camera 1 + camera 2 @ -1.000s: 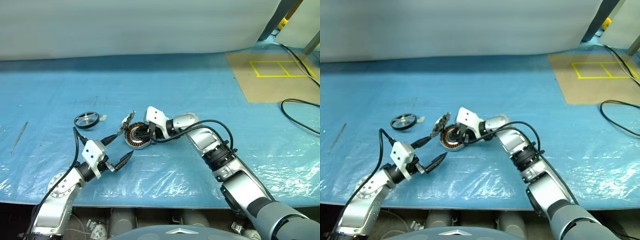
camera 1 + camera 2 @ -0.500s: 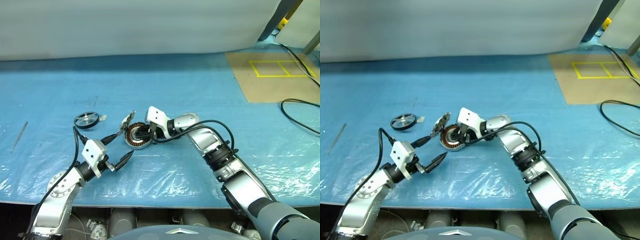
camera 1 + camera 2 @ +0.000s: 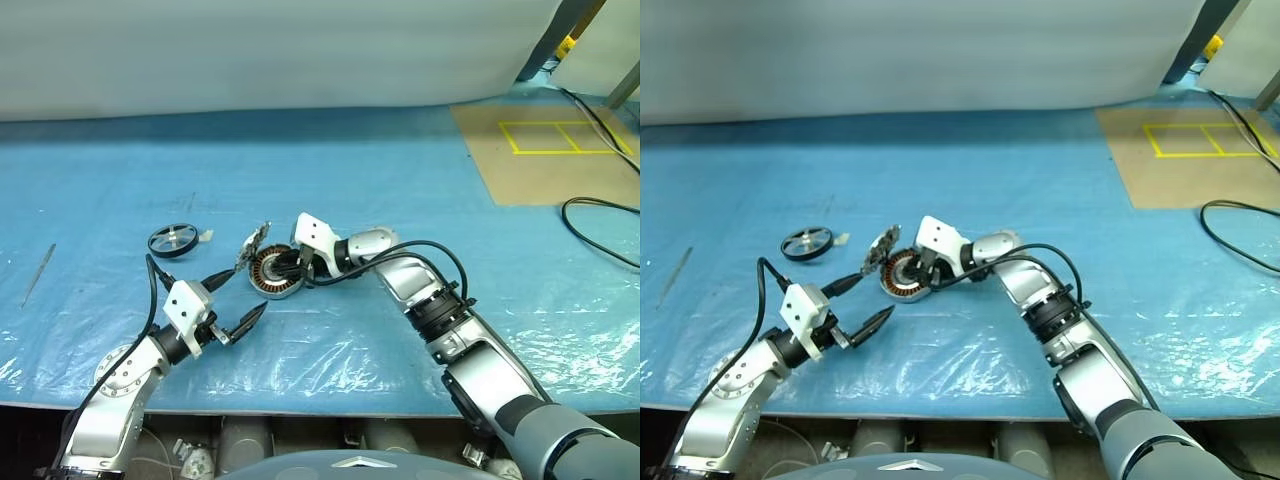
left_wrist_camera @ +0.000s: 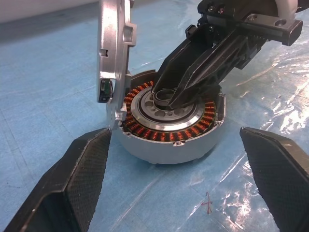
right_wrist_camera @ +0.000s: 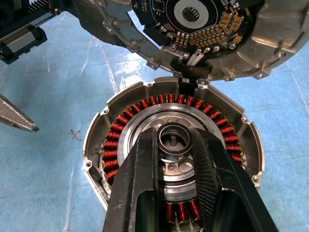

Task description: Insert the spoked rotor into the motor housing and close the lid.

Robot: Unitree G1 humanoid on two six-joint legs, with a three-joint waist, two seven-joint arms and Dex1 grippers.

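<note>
While right gripper (image 5: 175, 145) pinches small black ring (image 5: 175, 138) at motor housing (image 4: 171, 140) centre, left gripper (image 3: 240, 295) released; spoked rotor (image 3: 173, 239) unfetched, lid (image 4: 114, 46) upright; I let ring go next.

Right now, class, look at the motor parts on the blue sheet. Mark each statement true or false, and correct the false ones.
1. The lid stands open on the motor housing. True.
2. The spoked rotor sits inside the housing. False: it lies apart on the sheet.
3. The right gripper grips a small ring at the housing's centre. True.
4. The left gripper holds the lid. False: it is open, holding nothing.
</note>
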